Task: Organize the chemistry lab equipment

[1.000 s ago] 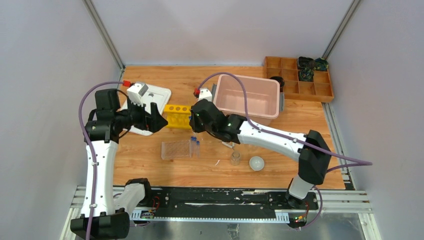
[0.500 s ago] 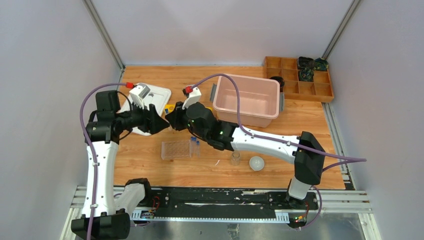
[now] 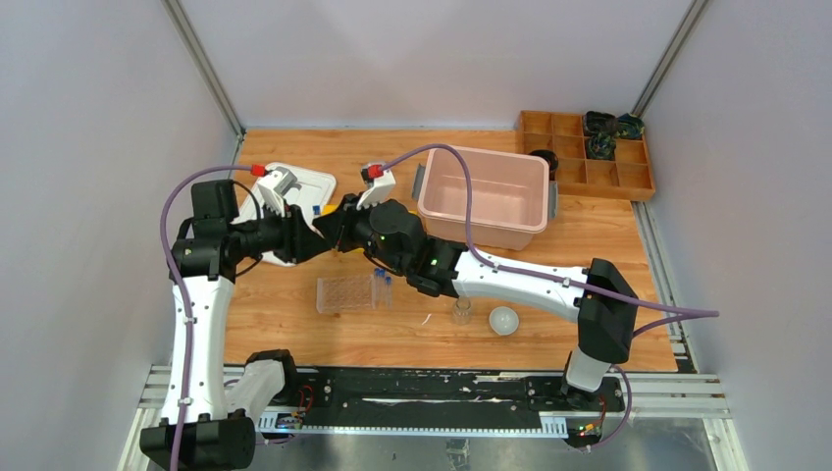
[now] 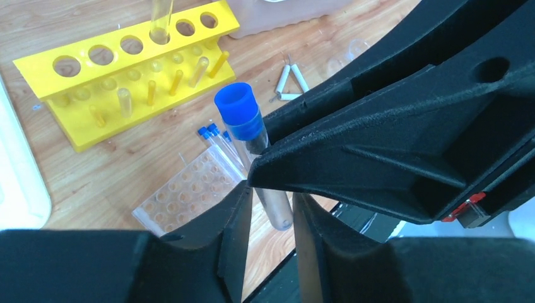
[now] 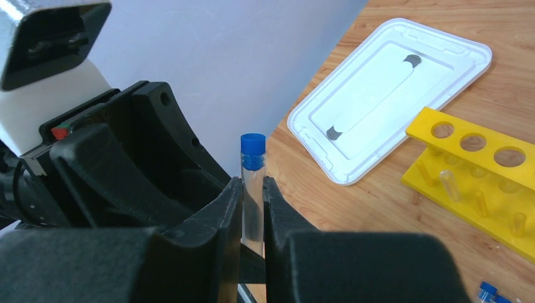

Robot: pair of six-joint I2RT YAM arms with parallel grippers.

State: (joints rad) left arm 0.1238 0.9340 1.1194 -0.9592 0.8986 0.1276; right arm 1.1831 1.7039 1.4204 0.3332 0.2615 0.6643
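The left hand (image 4: 272,205) is closing around the lower end of a blue-capped tube (image 4: 238,113), held off the tabletop (image 4: 126,164); the right hand (image 5: 252,192) grips the same tube from the opposite side, hiding its middle in the left wrist view; from above the tube cannot be made out; beyond the hands lie the clear plastic tube rack (image 4: 183,196), then the white triangle (image 4: 289,82) and a yellow rack (image 4: 120,69).

You've got a clear tube (image 5: 253,180) with a bright blue cap (image 5: 253,144). The rack (image 4: 84,61) is plain yellow, the lid (image 5: 378,107) white with grey handle ends, the tub (image 3: 486,221) pale pink, the tray (image 3: 598,175) brown wood, the table (image 3: 294,324) light orangey wood grain.
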